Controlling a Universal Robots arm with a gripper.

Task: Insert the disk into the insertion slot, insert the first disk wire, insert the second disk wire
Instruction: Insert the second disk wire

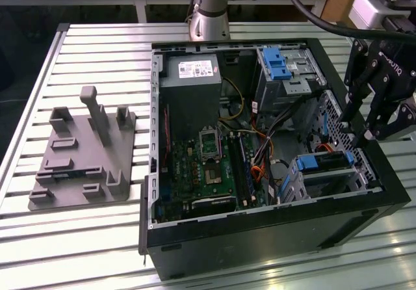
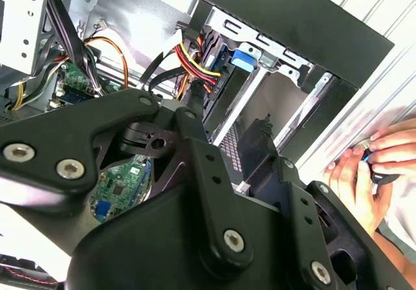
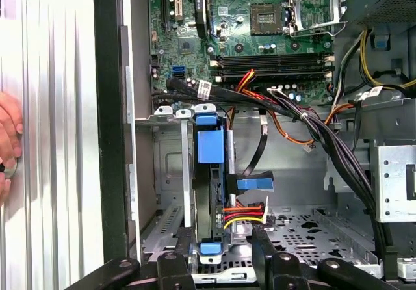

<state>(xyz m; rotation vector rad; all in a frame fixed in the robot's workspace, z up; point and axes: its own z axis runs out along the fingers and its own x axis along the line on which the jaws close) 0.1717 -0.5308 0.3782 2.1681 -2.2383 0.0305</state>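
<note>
Slatted metal desk (image 1: pixel 97 49) carrying an open black computer case (image 1: pixel 273 238). Inside the case, in the corner toward the exterior view's right, the disk (image 3: pixel 209 192), standing on edge in its bright blue carrier and seated within the insertion slot (image 3: pixel 168 173), a grey sheet-metal cage. Just beside the disk in the first wrist view, a red, yellow and black wire bundle (image 3: pixel 244 213) and a flat black cable with a blue plug (image 3: pixel 256 184), both ending close against the disk's side; plugged in or not, cannot tell. Jaws hovering directly over the slot, spread apart, gripping nothing, with the near end of the blue carrier in the gap between the black fingers (image 3: pixel 265 251). Further into the case, a green motherboard (image 1: pixel 201 166), then a grey power supply (image 1: pixel 192 75) and a taller metal bay with a blue latch (image 1: pixel 276 62) along the far wall. Outside the case, a person's hands holding a small blue and black object, a little way off from the wall nearest the slot. Close beside the case, at the exterior view's left, a grey fixture block (image 1: pixel 81 153) with upright posts, lying flat on the desk.
</note>
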